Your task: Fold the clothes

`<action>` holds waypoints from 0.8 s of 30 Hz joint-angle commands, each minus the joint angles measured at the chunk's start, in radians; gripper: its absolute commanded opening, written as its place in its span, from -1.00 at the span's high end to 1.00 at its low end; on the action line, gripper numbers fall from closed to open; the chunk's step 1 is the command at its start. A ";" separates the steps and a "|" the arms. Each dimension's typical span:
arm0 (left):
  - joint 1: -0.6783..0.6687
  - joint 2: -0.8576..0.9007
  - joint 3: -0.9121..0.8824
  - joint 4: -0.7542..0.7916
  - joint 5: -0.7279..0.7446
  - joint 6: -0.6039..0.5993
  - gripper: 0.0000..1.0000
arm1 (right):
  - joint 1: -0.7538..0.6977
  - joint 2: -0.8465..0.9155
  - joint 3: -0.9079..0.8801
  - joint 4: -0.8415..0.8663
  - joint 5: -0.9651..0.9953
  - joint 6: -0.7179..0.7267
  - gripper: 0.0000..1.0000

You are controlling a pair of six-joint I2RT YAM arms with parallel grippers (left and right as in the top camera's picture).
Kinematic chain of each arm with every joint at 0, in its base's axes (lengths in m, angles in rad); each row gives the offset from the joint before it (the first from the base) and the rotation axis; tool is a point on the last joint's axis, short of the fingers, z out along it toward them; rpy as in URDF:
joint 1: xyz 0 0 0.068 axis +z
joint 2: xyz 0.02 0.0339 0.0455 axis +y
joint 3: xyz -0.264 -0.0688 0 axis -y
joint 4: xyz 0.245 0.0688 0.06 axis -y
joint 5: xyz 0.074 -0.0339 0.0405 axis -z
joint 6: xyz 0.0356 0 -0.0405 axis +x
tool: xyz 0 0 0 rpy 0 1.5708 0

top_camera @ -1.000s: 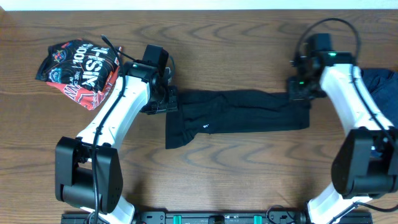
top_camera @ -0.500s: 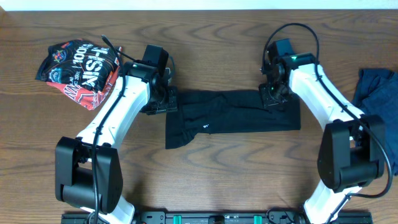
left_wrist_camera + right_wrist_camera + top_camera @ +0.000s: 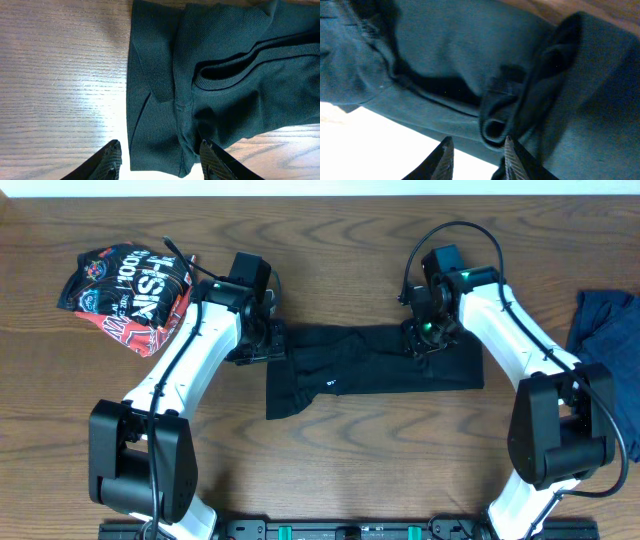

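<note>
The black shirt [image 3: 370, 365] lies mid-table as a long folded strip, with a small white mark [image 3: 331, 385] near its left part. My left gripper [image 3: 272, 342] rests at the strip's left end. In the left wrist view its jaws [image 3: 161, 160] stand open around the shirt's edge [image 3: 155, 145], with a bare gap beside the left finger [image 3: 112, 161]. My right gripper [image 3: 425, 338] hangs over the shirt's right part, where a layer is folded over. In the right wrist view it [image 3: 477, 145] is open, and a rolled fold of cloth [image 3: 495, 125] sits just ahead of the fingertips.
A red-black printed plastic bag [image 3: 125, 290] lies bunched at the far left. A dark blue garment [image 3: 610, 330] lies at the right edge. Brown wooden table [image 3: 350, 470] surrounds the shirt, and the arm bases stand at the front edge.
My right gripper moved leftward over the shirt's right part, and its jaws have since parted. The left arm has not moved.
</note>
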 commanded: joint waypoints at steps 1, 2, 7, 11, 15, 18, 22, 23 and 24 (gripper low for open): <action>0.005 -0.008 0.002 -0.007 -0.013 -0.006 -0.06 | -0.043 -0.057 0.008 -0.002 0.113 0.057 0.42; 0.005 -0.008 0.002 -0.006 -0.013 -0.006 -0.06 | -0.053 -0.069 0.008 -0.002 0.150 0.087 0.44; 0.005 -0.007 0.002 -0.006 -0.013 -0.006 -0.07 | -0.083 -0.110 0.008 0.001 0.269 0.156 0.46; 0.005 -0.007 0.002 -0.005 -0.013 -0.006 -0.08 | -0.083 -0.096 -0.009 0.017 0.318 0.171 0.53; 0.005 -0.007 0.002 -0.002 -0.013 -0.006 -0.21 | -0.068 -0.061 -0.042 0.050 0.261 0.181 0.58; 0.005 -0.004 0.002 0.001 -0.013 -0.006 -0.30 | -0.043 -0.044 -0.071 0.069 0.249 0.181 0.58; 0.005 0.006 0.002 0.009 -0.013 -0.006 -0.42 | -0.002 -0.023 -0.117 0.104 0.246 0.176 0.57; 0.005 0.010 0.002 0.009 -0.013 -0.005 -0.44 | 0.005 -0.018 -0.124 0.110 0.246 0.174 0.57; 0.005 0.014 0.002 0.009 -0.012 -0.005 -0.47 | 0.013 -0.014 -0.133 0.119 0.248 0.174 0.58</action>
